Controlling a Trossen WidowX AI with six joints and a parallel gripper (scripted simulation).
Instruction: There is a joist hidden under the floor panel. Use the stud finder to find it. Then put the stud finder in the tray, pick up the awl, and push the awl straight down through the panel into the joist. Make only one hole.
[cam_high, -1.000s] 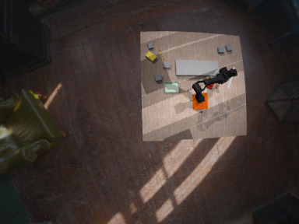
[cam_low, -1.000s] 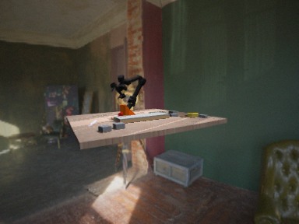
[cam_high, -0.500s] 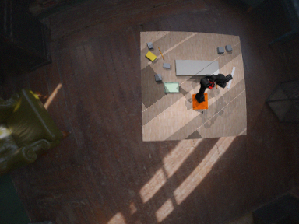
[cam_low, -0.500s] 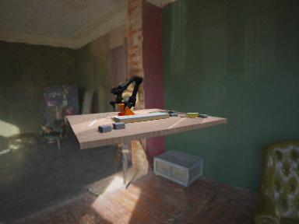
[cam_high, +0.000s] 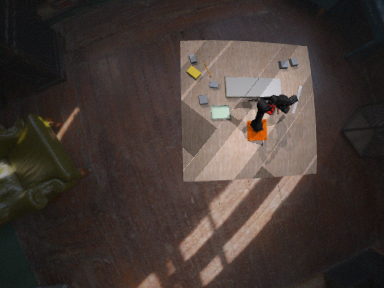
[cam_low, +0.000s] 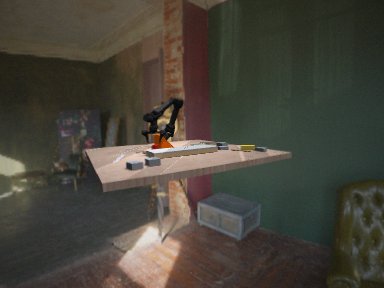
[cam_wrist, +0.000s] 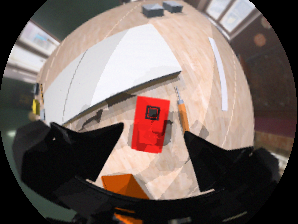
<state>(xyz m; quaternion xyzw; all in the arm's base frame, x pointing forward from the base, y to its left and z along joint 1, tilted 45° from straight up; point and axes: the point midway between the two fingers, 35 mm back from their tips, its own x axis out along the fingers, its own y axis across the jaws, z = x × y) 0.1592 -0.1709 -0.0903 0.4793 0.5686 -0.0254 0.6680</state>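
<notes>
The red stud finder (cam_wrist: 150, 135) (cam_high: 271, 109) lies on the table close to the panel's near long edge, with a dark square on its top. The awl (cam_wrist: 183, 116) lies just right of it in the wrist view, its orange handle partly behind a finger and its metal tip toward the panel. The pale floor panel (cam_wrist: 130, 57) (cam_high: 245, 87) (cam_low: 187, 150) lies flat; no hole is visible. The light green tray (cam_high: 220, 112) looks empty, left of the arm's base. My gripper (cam_wrist: 154, 130) is open and empty, above the stud finder, which shows between its fingers.
An orange base (cam_high: 250, 136) carries the arm. Grey blocks (cam_high: 283, 64) (cam_wrist: 152, 10) (cam_low: 134, 165) stand beyond the panel's right end; more lie left, near a yellow block (cam_high: 194, 72) (cam_low: 247, 147) and a thin orange stick (cam_high: 207, 68). A white strip (cam_high: 297, 100) (cam_wrist: 218, 75) lies right.
</notes>
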